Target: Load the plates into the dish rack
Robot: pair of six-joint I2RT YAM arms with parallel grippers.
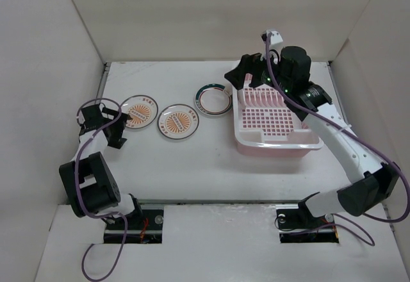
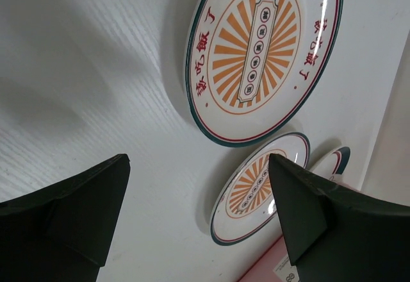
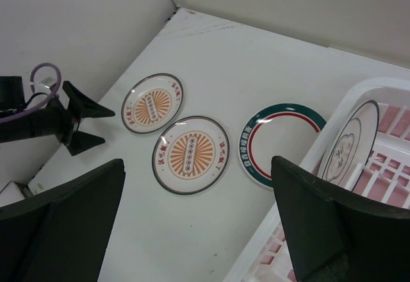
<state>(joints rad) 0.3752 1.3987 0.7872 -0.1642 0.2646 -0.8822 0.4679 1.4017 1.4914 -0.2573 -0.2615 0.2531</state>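
Dish rack [image 1: 275, 128] sits on the table [image 1: 192, 166], right of centre. Its long sides run away from the arm bases.

1 plate with thin dark rings [image 3: 349, 144] stands on edge inside the rack at its far end, tilted against the prongs.

3 plates lie flat on the table, left of the rack:
- The green-rimmed plate [image 1: 213, 99] is just beside the rack's far-left corner. Contact with the rim cannot be determined.
- The 2 sunburst plates, inner [image 1: 178, 122] and outer [image 1: 140, 112], lie just beside each other.

Room for moving: bare table lies in front of all 3 flat plates and along the rack's near side. White walls [image 1: 51, 70] enclose the left, far and right sides.

Left gripper [image 2: 198, 186] is low beside the outer sunburst plate, on its wall side. Its jaws are spread wide with nothing between them.

Right gripper [image 3: 197, 186] hangs above the rack's far-left corner. Its jaws are spread wide and hold nothing.

Obstructions:
- In the top view the right wrist covers the rack's far end and the ringed plate.
- The right wrist view cuts the rack at the frame edge.
- The left wrist view shows only a sliver of the green-rimmed plate past 1 finger.
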